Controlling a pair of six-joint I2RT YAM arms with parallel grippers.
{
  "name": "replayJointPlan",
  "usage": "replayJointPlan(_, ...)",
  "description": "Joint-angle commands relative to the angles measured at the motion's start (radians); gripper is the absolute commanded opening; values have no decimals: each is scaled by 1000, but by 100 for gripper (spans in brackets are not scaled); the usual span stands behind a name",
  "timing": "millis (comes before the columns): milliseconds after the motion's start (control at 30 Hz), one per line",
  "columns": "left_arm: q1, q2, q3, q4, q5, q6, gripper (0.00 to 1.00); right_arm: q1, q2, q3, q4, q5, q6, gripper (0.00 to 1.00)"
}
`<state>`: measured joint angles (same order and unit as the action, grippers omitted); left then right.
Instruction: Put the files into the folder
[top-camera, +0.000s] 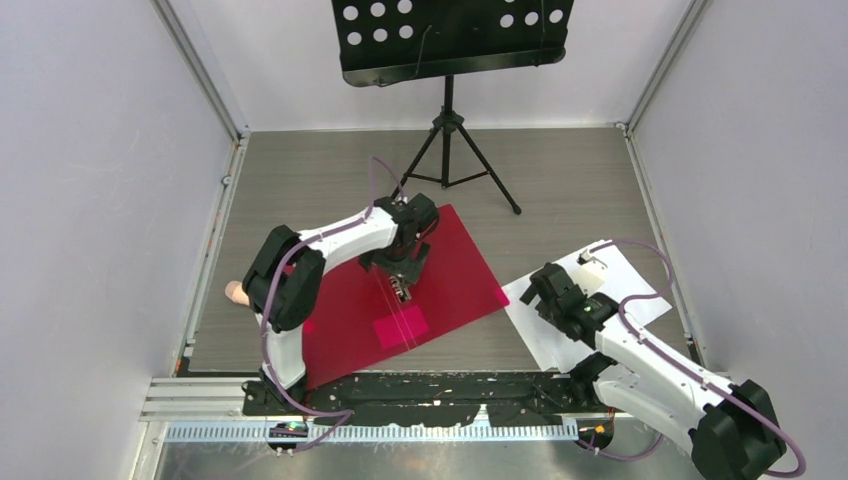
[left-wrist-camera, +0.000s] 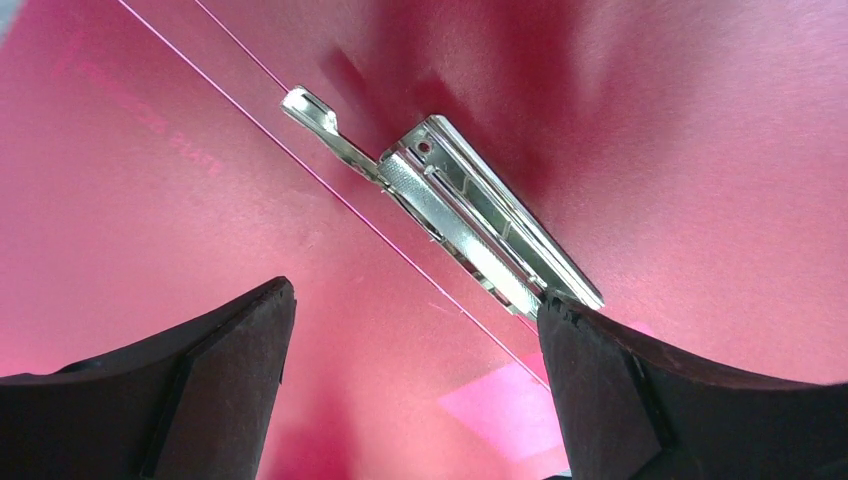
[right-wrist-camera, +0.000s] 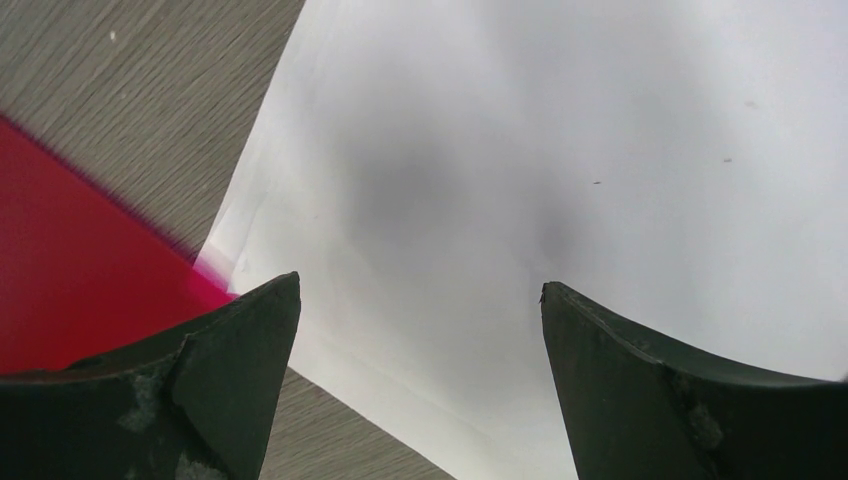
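Holding the left arm (top-camera: 335, 238) folded inward, left gripper (left-wrist-camera: 415, 293) pointing down with jaws wide apart. Holding the right arm (top-camera: 655, 368) stretched forward, right gripper (right-wrist-camera: 420, 283) low, jaws likewise parted.

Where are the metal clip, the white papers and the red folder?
clip (left-wrist-camera: 470, 225): left wrist view, middle of its silver bar.
papers (right-wrist-camera: 560, 130): right wrist view, bare top sheet.
folder (top-camera: 460, 270): top view, bare right part.

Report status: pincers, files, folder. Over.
Left pincer open, over metal clip of folder. Right pincer open, over files. Files outside folder, on table beside it. Nothing in the way seen.
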<state>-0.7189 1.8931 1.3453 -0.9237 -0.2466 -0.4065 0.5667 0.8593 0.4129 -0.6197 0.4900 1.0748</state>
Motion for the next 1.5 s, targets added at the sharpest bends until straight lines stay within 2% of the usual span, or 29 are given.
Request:
replayJointPlan(0, -28, -83, 141, -88, -49, 43, 91, -49, -74, 46, -132, 111, 11, 95)
replayJointPlan(167, -90, -52, 345, -69, 93, 52, 92, -179, -152, 69, -260, 107, 11, 95)
replayJointPlan(367, -171, 166, 615, 28, 236, 39, 91, -324, -219, 40, -307, 50, 41, 95)
replayJointPlan(567, -203, 288, 687, 232, 400, 9, 91, -420, -191, 23, -299, 8, 75, 95)
replayJointPlan(800, -212, 435, 786, 326, 530, -53, 91, -525, -106, -38, -223, -67, 104, 95)
replayJointPlan(1033, -238, 534, 860, 319, 533, -90, 91, -593, -47, -24, -174, -127, 90, 95)
replayJointPlan(1267, -240, 548, 874, 282, 514, -81, 91, -616, 158, -81, 114, -369, 35, 95)
replayJointPlan(1467, -236, 568, 922, 221, 474, -37, 91, -616, 290, 32, 201, -416, -33, 95)
